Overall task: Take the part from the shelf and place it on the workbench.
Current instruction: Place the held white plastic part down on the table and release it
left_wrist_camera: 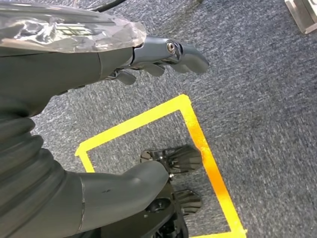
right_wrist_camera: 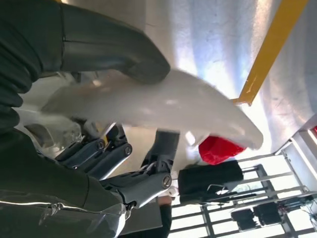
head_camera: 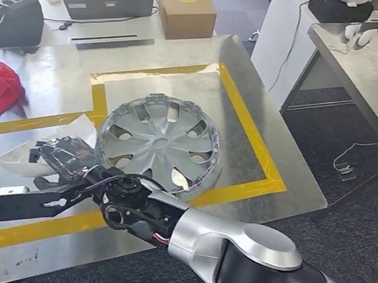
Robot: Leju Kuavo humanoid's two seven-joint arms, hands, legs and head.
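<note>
Gripping white part [right_wrist_camera: 168,106] lengthwise, right hand [head_camera: 60,178].

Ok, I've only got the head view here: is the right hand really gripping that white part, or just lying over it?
Observer: Gripping. In the right wrist view the right hand has its thumb on one face of the white curved plastic part and its dark fingers on the other.
Operator: And the left hand?
Observer: The left hand hangs over grey carpet marked with yellow tape, fingers apart, holding nothing.
</note>
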